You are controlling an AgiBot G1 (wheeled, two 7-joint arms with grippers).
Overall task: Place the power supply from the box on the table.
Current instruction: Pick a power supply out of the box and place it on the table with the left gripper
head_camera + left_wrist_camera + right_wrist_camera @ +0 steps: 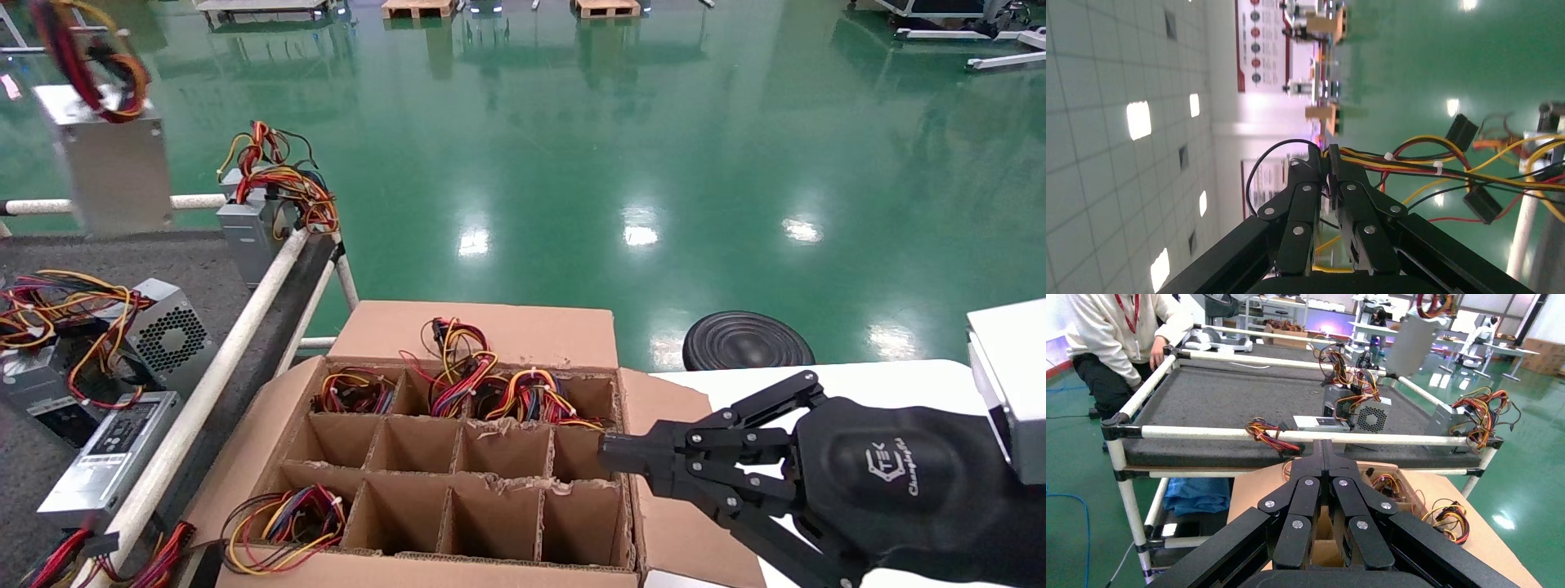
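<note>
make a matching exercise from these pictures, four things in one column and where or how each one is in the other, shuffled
1. plain silver-grey metal power supply
2. large brown cardboard box
3. black right gripper
4. grey metal case with round vent grille

a. shut on nothing, by the box's right wall
b. lying on the dark grey felt table
c. hanging by its wires from the left gripper
d. open, several cells empty

Pairs: 1-c, 2-d, 3-a, 4-b

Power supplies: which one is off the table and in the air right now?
The plain silver power supply at top left, hanging by its wires from the left gripper, whose jaws are shut. The others rest on the table or in the cardboard box.
</note>
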